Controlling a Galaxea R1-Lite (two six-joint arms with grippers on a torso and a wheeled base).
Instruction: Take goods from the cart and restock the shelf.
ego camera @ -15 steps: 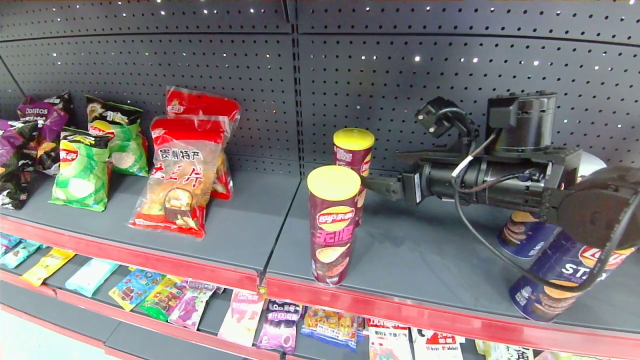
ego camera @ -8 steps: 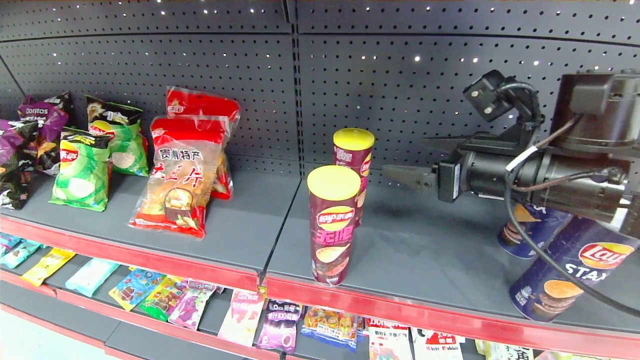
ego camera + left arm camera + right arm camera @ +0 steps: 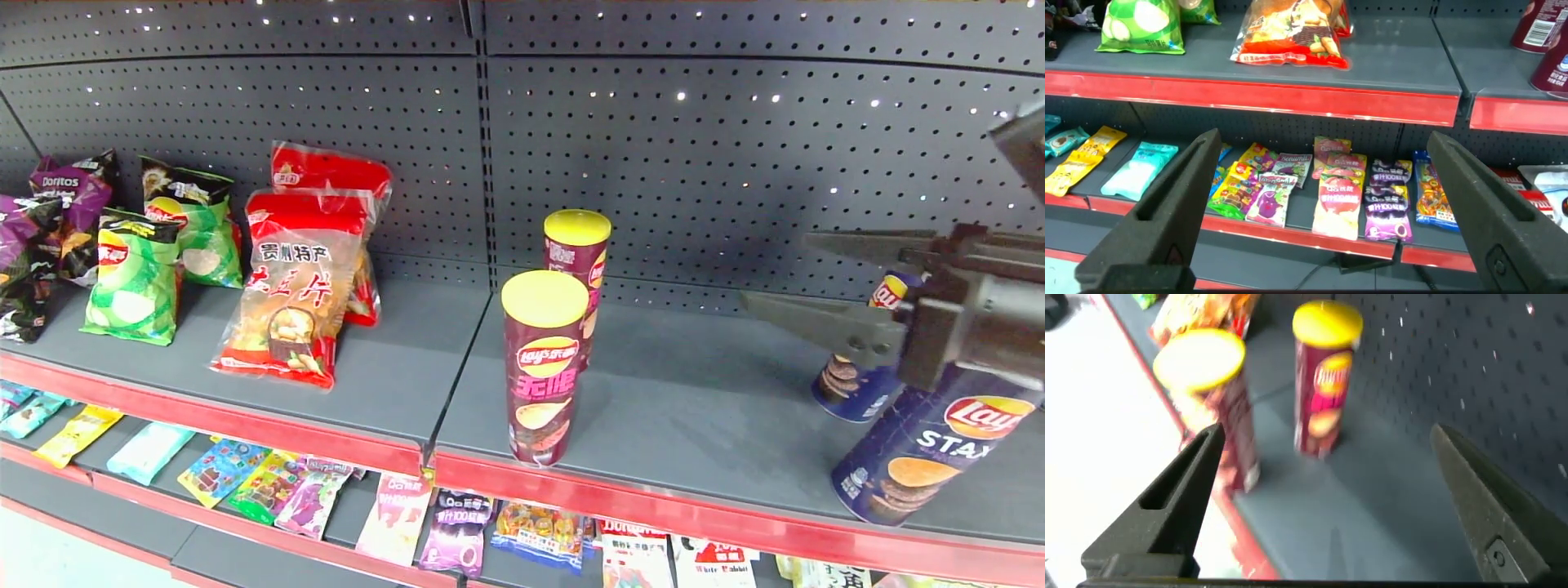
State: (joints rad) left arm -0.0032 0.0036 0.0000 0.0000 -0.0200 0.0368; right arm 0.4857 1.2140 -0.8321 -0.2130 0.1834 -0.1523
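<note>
- Holding nothing with the right gripper [image 3: 774, 269]: spread wide, hanging level above the right end of the shelf [image 3: 678, 408], well apart from the maroon cans.
- Finding the rear maroon can [image 3: 577, 245] upright near the back wall, straight behind the front maroon can [image 3: 544, 367] at the front edge; probably filed so to keep one flavour in one row.
- Leaving the blue cans [image 3: 922, 441] at the right end, apart from that row; likely sorted by kind.
- Holding the left gripper [image 3: 1323, 137] low before the lower shelf's packets [image 3: 1339, 192], equally wide and empty; presumably parked clear.
- Judging this placing finished.
</note>
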